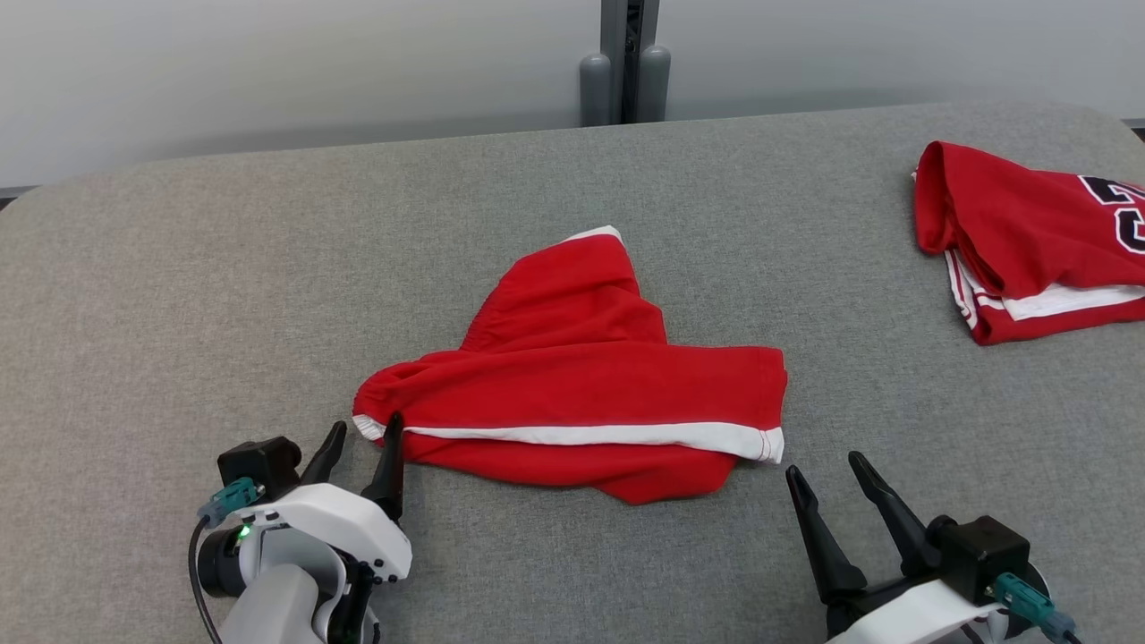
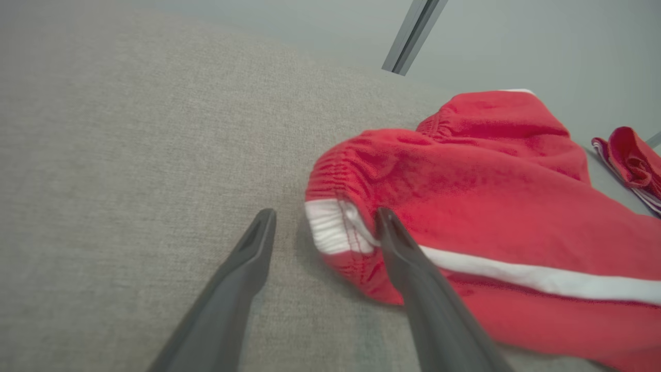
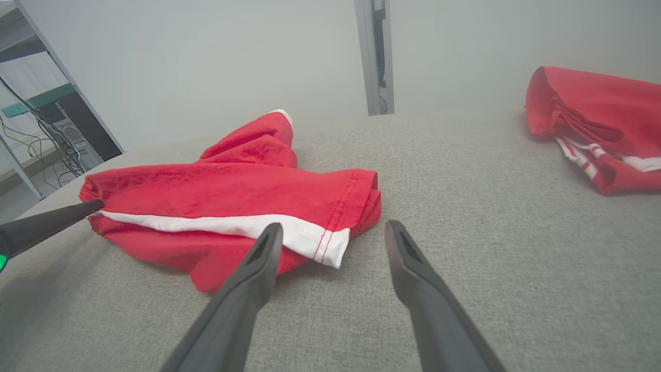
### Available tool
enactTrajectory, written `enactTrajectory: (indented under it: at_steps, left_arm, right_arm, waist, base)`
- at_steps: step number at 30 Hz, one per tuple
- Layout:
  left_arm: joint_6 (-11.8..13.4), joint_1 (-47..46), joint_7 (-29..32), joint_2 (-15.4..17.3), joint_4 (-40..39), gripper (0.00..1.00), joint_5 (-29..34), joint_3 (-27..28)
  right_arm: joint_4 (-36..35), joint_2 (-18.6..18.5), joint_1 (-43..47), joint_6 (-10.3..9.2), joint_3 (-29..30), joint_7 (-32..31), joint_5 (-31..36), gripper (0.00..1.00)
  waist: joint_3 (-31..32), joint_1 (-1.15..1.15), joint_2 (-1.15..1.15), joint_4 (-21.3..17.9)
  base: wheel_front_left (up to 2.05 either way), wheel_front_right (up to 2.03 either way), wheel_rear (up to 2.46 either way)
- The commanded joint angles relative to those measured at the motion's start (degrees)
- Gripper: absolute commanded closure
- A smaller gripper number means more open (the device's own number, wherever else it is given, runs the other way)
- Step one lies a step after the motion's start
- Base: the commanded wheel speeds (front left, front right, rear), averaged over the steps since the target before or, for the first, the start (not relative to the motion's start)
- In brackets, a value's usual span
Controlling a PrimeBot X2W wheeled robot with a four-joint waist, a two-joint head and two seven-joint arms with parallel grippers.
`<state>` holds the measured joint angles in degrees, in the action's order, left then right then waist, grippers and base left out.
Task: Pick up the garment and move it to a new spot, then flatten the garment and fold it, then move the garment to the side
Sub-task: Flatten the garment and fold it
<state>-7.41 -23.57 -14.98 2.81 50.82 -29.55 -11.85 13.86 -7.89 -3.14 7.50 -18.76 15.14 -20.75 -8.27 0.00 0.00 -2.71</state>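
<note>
Garment lies between left gripper and right gripper, both spread wide.

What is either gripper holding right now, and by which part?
Nothing is held. Both the left gripper and right gripper stand open, at opposite ends of the red shorts.

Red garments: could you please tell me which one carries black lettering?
The jersey at the far right; the shorts in the middle show no lettering, just a white stripe.
</note>
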Motion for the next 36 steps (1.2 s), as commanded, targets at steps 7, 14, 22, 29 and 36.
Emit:
enactTrajectory:
  at_steps: [7, 14, 22, 29, 36]
  left_arm:
    - [-0.08, 0.03, -0.18, 0.62, -0.42, 0.35, -5.2, -3.53]
    - [0.12, 2.08, -0.18, 1.78, -4.26, 0.0, -4.99, 0.25]
    - [0.49, 3.9, -0.18, 1.12, -3.4, 0.0, -2.94, 2.17]
    - [0.1, 2.27, -0.18, 0.68, -2.32, 0.0, -2.87, 1.81]
    - [-0.06, 1.73, -0.18, 0.43, -2.91, 0.0, -2.1, 1.8]
  right_arm:
    - [-0.04, -0.54, -0.66, -0.01, 0.31, 0.04, 0.12, 0.0]
    - [-0.06, -0.4, -0.2, -0.01, 0.03, 0.04, -0.02, 0.0]
    - [0.05, -0.72, -0.41, -0.01, -0.52, 0.04, -0.36, 0.0]
    - [-0.09, -1.12, -0.98, -0.01, -0.39, 0.04, -0.32, 0.0]
    - [-0.02, -1.15, -1.17, -0.01, -0.32, 0.04, -0.23, 0.0]
  waist:
    - [0.45, 0.0, 0.0, 0.44]
    - [0.68, 0.0, 0.0, 0.77]
    - [0.85, 0.0, 0.0, 0.38]
    - [0.36, 0.0, 0.0, -0.29]
    - [-0.03, 0.0, 0.0, -0.87]
  base:
    - [0.0, 0.0, 0.0]
    - [0.0, 0.0, 0.0]
    - [0.0, 0.0, 0.0]
    - [0.0, 0.0, 0.0]
    - [0.0, 0.0, 0.0]
